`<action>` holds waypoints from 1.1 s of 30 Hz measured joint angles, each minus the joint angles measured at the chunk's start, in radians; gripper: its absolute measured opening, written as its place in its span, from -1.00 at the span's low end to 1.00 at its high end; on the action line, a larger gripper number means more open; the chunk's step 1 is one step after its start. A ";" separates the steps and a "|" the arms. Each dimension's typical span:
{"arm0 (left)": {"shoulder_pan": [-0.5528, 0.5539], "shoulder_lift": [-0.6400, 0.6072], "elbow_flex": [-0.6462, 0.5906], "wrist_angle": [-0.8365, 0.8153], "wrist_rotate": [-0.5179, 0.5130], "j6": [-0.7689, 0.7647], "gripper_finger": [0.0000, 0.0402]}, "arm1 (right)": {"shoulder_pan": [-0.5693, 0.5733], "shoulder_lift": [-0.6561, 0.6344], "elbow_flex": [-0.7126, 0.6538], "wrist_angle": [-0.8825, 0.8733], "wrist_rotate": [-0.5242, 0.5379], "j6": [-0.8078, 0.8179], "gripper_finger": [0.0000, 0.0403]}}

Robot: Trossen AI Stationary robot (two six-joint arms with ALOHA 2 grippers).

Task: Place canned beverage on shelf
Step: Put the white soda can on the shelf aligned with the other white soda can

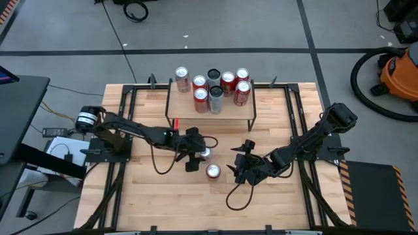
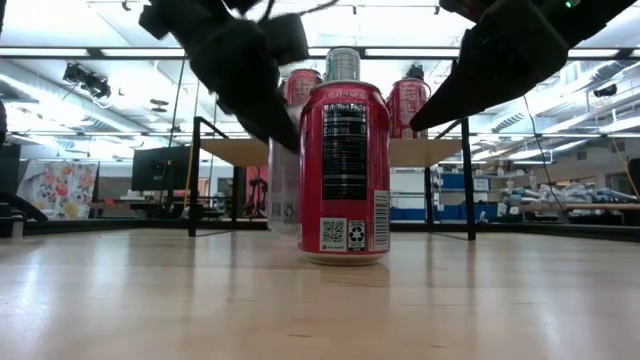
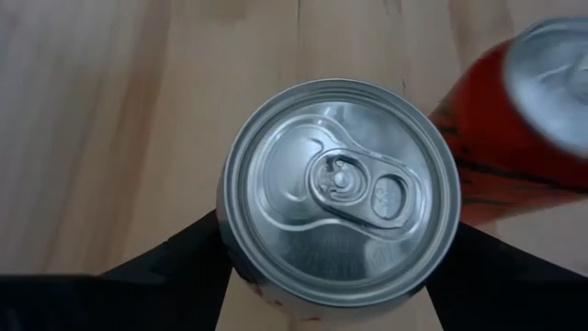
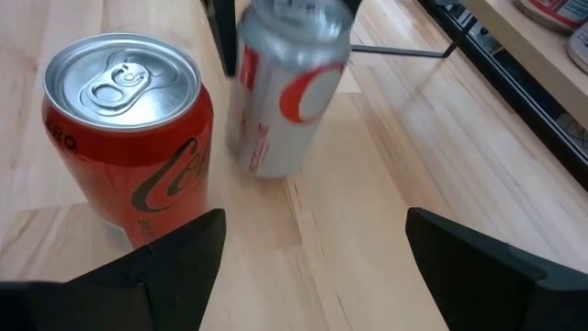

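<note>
A silver can stands between the fingers of my left gripper, which is shut on it at mid-table. In the right wrist view the silver can looks tilted and blurred. A red can stands upright on its base on the tabletop just beside it; it also shows in the low view. My right gripper is open and empty, just right of the red can. The shelf, a light plank on black legs, stands at the far middle with several cans on top. My left gripper pinches the silver can between its two fingers, on opposite sides of its wall below the top rim. The fingers come from above, pointing down. The can's top faces up toward the wrist. Whether its base touches the table I cannot tell.
The cans crowd the shelf's middle and right part; the plank's front left corner and front strip are bare. Black frame rails run along the table's left and right sides. Bare wood lies near the front edge.
</note>
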 joint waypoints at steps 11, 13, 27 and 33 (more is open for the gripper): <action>-0.006 -0.243 0.032 -0.241 -0.108 -0.024 0.45 | 0.000 0.001 0.000 -0.011 0.002 0.001 0.73; 0.012 -0.286 0.046 -0.285 -0.117 -0.014 0.45 | 0.000 0.001 0.000 -0.003 0.002 0.000 0.73; 0.274 -0.419 0.221 -0.522 -0.009 0.183 0.53 | -0.010 0.001 0.000 0.030 -0.003 -0.026 0.72; 0.457 -0.410 0.242 -0.577 0.142 0.256 0.54 | -0.007 0.001 0.000 0.038 -0.007 -0.024 0.72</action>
